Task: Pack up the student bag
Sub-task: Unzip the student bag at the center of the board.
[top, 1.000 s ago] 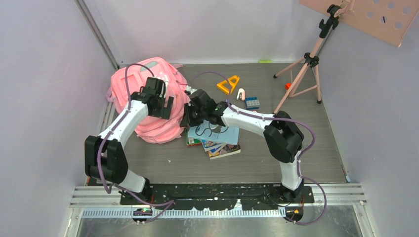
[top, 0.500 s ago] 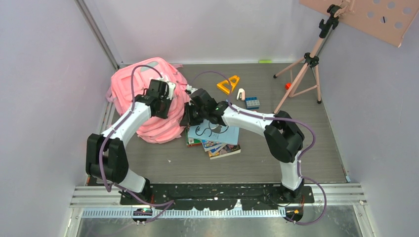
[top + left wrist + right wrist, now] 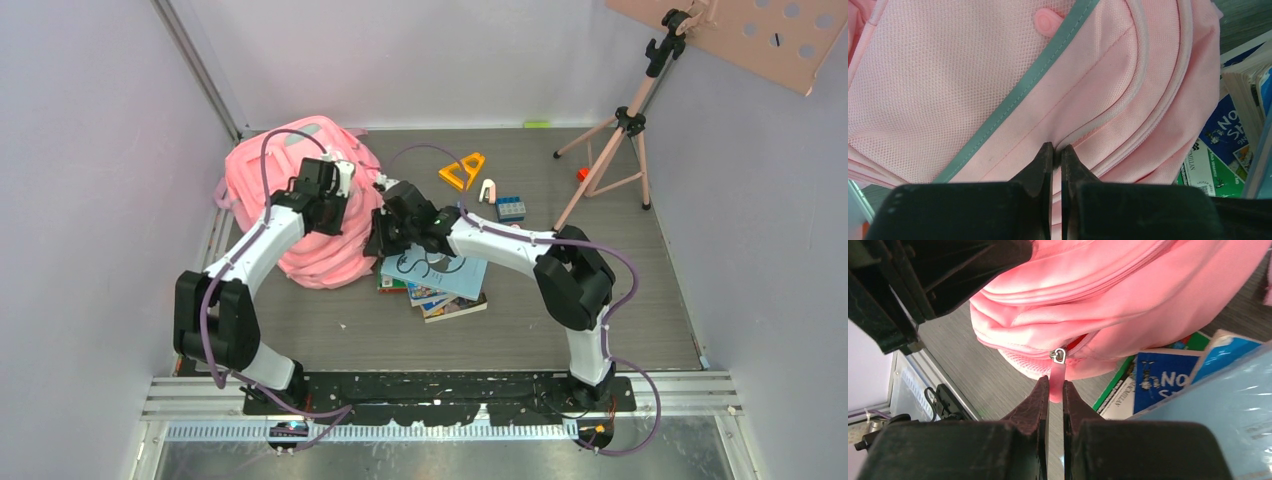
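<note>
1. The student bag [image 3: 255, 185] lies at the far left of the table [image 3: 540, 318], beside a stack of books [image 3: 445, 290]; its inside is hidden.
2. The left gripper [image 3: 1057, 150] pinches a bag seam.
3. The right gripper [image 3: 1056, 387] clamps the pink zipper pull [image 3: 1056, 375].

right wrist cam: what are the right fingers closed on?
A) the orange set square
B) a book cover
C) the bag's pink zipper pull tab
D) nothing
C: in the right wrist view, the right fingers pinch the pink pull tab that hangs from the metal slider on the student bag.
</note>
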Controlling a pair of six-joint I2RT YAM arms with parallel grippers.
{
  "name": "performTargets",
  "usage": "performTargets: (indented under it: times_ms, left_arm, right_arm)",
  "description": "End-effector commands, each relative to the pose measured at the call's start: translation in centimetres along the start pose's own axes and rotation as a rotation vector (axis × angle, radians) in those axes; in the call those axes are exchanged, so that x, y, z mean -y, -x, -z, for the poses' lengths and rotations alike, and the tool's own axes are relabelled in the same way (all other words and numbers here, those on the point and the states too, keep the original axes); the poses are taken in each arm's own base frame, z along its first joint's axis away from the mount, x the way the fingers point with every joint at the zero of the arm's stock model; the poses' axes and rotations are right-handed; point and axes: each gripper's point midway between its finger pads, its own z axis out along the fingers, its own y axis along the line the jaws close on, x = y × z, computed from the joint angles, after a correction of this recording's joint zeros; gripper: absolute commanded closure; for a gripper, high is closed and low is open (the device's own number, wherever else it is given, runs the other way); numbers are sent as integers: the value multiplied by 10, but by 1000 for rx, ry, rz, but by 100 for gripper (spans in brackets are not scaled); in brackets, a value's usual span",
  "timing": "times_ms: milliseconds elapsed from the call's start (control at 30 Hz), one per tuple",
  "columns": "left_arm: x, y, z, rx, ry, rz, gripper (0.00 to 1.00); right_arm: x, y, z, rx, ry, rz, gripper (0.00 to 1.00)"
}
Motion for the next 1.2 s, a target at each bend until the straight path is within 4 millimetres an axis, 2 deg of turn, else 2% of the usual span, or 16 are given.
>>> performTargets:
  times_ms: [0, 233, 367, 567, 667, 800, 1000, 1167]
  left_arm:
    - [15, 53, 27, 161, -69, 102, 100]
    - [16, 64, 39, 192, -78, 156, 100]
    - [12, 64, 43, 195, -66, 171, 100]
    - [-5, 56, 47, 188, 0, 211, 100]
    - [-8, 60, 54, 202, 4, 221, 100]
    - [-10, 67, 64, 221, -1, 245, 100]
    - [-13, 76, 76, 248, -3, 271, 100]
    - [-13, 84, 85, 271, -33, 292, 100]
  right_arm:
    - [-69, 16, 16, 61, 145, 69, 100]
    - [-105, -2, 3, 51, 203, 117, 99]
    - [-114, 2, 5, 95, 203, 129, 100]
    - [-90, 18, 32, 198, 96, 186, 98]
    - [-69, 28, 43, 217, 21, 217, 90]
    - [-35, 39, 52, 205, -70, 236, 74]
    - [-4, 43, 44, 149, -141, 274, 60]
    - [3, 38, 33, 98, -150, 311, 53]
